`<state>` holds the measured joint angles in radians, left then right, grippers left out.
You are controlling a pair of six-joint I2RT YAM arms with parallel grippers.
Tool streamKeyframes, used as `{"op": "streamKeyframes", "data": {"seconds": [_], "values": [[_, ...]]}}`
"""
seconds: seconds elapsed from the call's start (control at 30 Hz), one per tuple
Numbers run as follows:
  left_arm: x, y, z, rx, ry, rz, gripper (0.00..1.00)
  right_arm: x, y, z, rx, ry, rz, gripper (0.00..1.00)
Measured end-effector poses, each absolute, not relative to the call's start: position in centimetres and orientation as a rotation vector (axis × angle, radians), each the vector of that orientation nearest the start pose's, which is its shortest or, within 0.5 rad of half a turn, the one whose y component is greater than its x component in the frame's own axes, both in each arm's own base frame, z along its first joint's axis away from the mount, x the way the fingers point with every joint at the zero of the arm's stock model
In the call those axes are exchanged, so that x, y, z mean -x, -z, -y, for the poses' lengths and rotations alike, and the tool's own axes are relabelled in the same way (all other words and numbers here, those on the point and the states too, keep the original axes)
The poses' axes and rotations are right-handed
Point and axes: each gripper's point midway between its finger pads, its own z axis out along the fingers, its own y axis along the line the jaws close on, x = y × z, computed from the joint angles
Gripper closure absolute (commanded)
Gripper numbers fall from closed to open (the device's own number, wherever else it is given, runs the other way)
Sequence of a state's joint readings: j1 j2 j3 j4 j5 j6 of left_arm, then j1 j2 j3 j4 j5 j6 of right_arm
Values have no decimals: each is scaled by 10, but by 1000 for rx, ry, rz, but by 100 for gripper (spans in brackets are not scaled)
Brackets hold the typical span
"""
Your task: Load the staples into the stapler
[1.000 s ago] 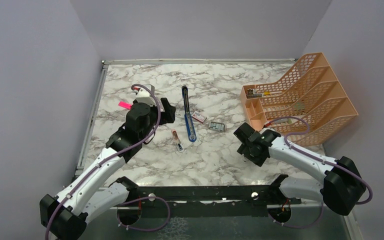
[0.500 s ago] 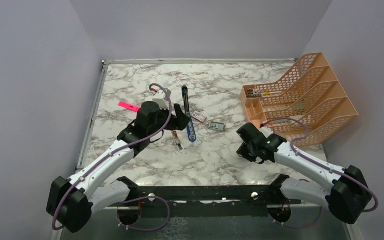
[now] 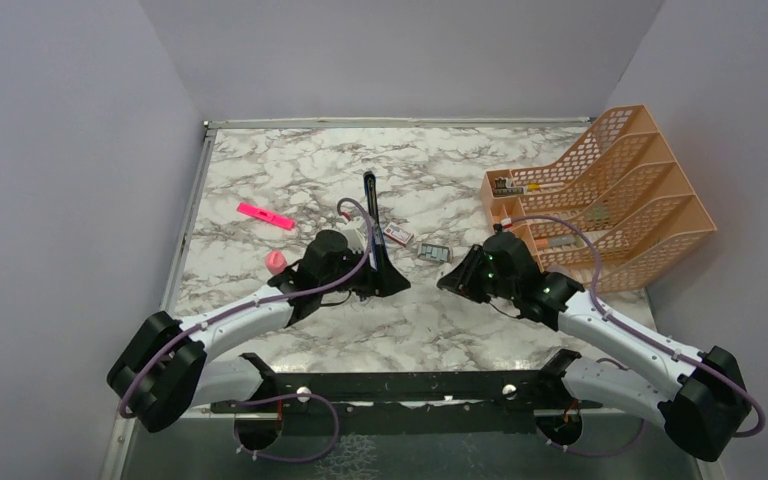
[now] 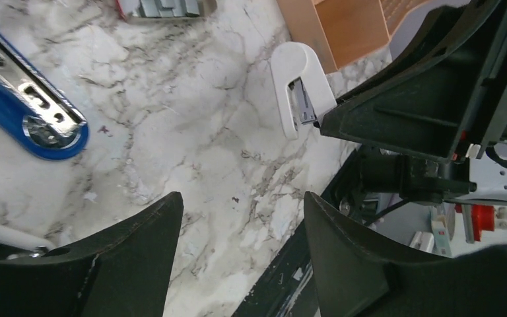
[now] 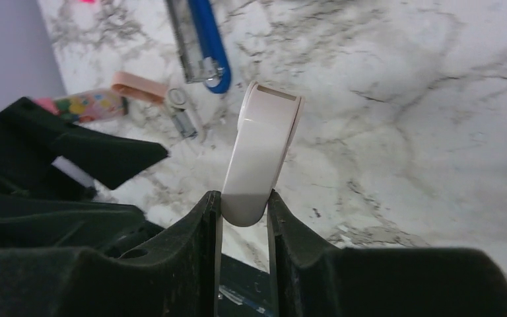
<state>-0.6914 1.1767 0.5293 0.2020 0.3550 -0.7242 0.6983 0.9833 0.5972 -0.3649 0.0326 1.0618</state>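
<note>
The marble table (image 3: 290, 170) is carrying an orange mesh file tray (image 3: 650, 215) that is standing at its far right corner. Both arms are reaching in from the near edge toward the middle of the table, their tips close together but apart. The left gripper (image 4: 241, 198) is hanging released, its jaws standing wide with only bare marble between them, over the near end of the stapler (image 3: 371, 205). The stapler is lying around the middle of the table, running from far to near, with its silver rail facing up. A pink marker (image 3: 265, 214) is lying toward the left edge. A red-and-white box (image 3: 397, 235) is lying just right of the stapler. The staples (image 3: 434, 253), grey blocks in a shallow tray, are resting just right of that box, between the stapler and the file tray. A bottle with a pink cap (image 3: 276, 262) is standing nearer the left edge, beside the left arm. The right gripper (image 5: 243, 197) is clenching a white cap-like piece (image 5: 264, 132) by one end, holding it clear above the marble.
</note>
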Motion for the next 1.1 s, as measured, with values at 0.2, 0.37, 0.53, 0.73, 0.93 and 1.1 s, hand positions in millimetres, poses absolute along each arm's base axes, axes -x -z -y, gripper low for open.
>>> {"op": "streamKeyframes", "data": {"seconds": [0.2, 0.37, 0.53, 0.73, 0.93, 1.1], "values": [[-193, -127, 307, -267, 1287, -2219, 31, -202, -142, -245, -290, -1054, -2366, 81], [-196, -124, 316, -261, 1313, -2208, 36, -197, -156, -259, -200, -1173, -2336, 81], [-199, -129, 321, -243, 1345, -2181, 61, -195, -162, -263, -169, -1215, -2324, 81], [-198, -141, 330, -250, 1408, -2131, 100, -195, -161, -264, -157, -1216, -2325, 81], [-197, -138, 330, -293, 1391, -2110, 100, -192, -159, -260, -154, -1179, -2369, 81], [-200, -129, 321, -346, 1308, -2099, 100, -198, -168, -250, -184, -1151, -2384, 81]]}}
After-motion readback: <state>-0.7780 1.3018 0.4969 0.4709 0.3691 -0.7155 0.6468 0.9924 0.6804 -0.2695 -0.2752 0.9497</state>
